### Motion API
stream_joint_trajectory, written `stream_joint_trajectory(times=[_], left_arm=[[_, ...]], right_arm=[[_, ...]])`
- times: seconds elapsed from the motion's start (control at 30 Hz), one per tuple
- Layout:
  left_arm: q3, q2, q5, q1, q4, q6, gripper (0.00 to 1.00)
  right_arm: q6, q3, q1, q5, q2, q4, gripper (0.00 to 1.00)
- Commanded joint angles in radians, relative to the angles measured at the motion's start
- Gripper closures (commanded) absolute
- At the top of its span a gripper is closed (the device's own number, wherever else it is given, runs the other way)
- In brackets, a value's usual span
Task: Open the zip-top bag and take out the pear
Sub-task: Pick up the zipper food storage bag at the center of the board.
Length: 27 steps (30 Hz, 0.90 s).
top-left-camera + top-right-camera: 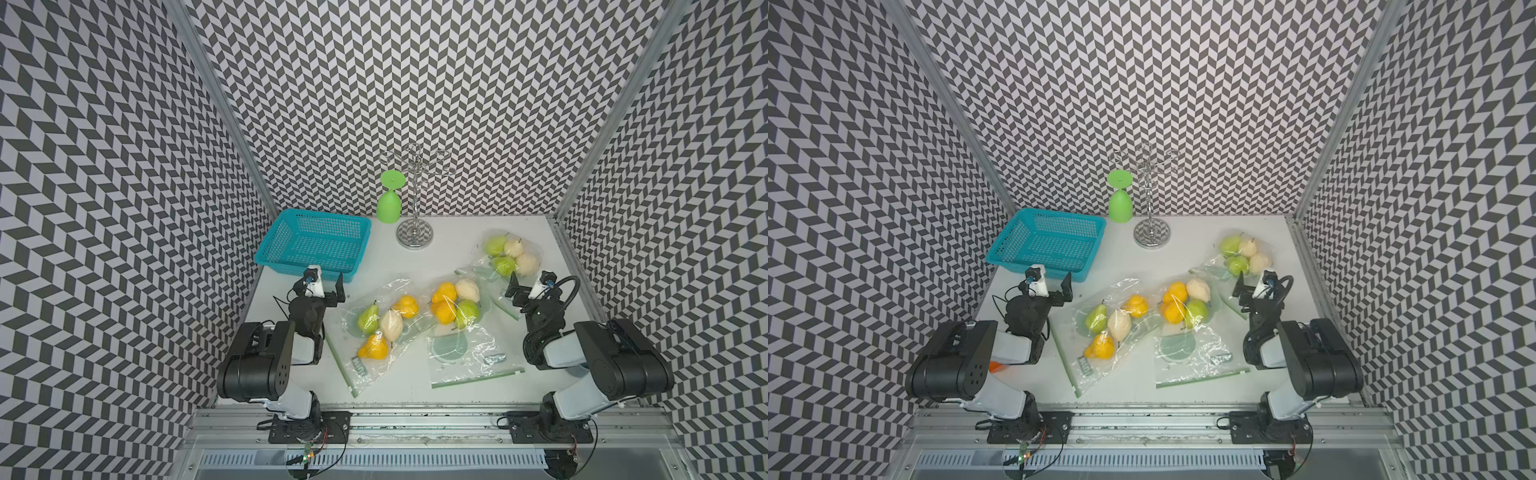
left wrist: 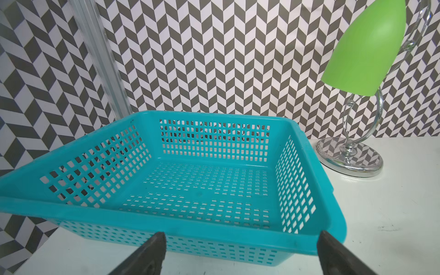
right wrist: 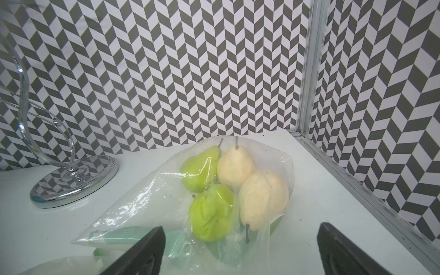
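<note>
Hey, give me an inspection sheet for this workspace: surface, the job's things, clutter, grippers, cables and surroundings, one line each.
Surface: white table, no spills seen.
Job's things: three clear zip-top bags, four pears each: left bag, middle bag, far bag; cannot tell whether the zips are shut.
Clutter: empty teal basket; green goblet hanging inverted on chrome rack.
Grippers: left gripper open, facing basket; right gripper open, facing far bag; both empty.
Cables: black cable looped at right wrist.
Surroundings: chevron-patterned walls, aluminium frame.
</note>
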Motion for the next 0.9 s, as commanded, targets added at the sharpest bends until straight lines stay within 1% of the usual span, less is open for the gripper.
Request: stream_joint_trajectory(times=[0.0, 0.23, 0.37, 0.6, 0.63, 0.67, 0.7, 0.73, 0.77, 0.8, 0.83, 0.87], left_arm=[[0.009, -0.002, 0.010, 0.006, 0.001, 0.000, 0.00], [0.009, -0.001, 0.022, 0.011, 0.001, 0.000, 0.00], [-0.011, 0.000, 0.108, 0.052, 0.044, -0.011, 0.00], [-0.020, -0.002, 0.117, 0.057, 0.058, -0.014, 0.00], [-0.021, -0.012, 0.111, 0.056, 0.069, -0.017, 0.00], [-0.007, -0.042, 0.087, 0.051, 0.021, -0.019, 0.00], [0.040, -0.091, 0.029, 0.034, -0.112, -0.017, 0.00], [0.118, -0.138, -0.061, -0.002, -0.300, -0.011, 0.00], [0.192, -0.167, -0.141, -0.030, -0.449, -0.028, 0.00], [0.263, -0.189, -0.180, -0.042, -0.573, -0.094, 0.00], [0.311, -0.211, -0.177, -0.043, -0.654, -0.170, 0.00], [0.341, -0.233, -0.159, -0.045, -0.698, -0.222, 0.00]], right_arm=[[-0.001, -0.004, -0.004, 0.009, -0.002, 0.071, 0.01], [-0.002, -0.004, -0.005, 0.009, -0.002, 0.071, 0.01], [-0.002, -0.005, -0.004, 0.008, 0.000, 0.071, 0.01], [-0.007, -0.016, -0.001, 0.010, -0.013, 0.091, 0.01], [-0.023, -0.003, 0.013, 0.032, -0.056, 0.041, 0.01], [-0.037, 0.044, 0.035, 0.071, -0.115, -0.073, 0.01], [-0.032, 0.122, 0.060, 0.118, -0.182, -0.247, 0.01], [0.021, 0.211, 0.066, 0.130, -0.233, -0.482, 0.01], [0.064, 0.301, 0.067, 0.109, -0.266, -0.677, 0.01], [0.098, 0.375, 0.067, 0.079, -0.285, -0.820, 0.01], [0.136, 0.433, 0.066, 0.018, -0.302, -0.941, 0.01], [0.170, 0.470, 0.066, -0.048, -0.312, -1.016, 0.01]])
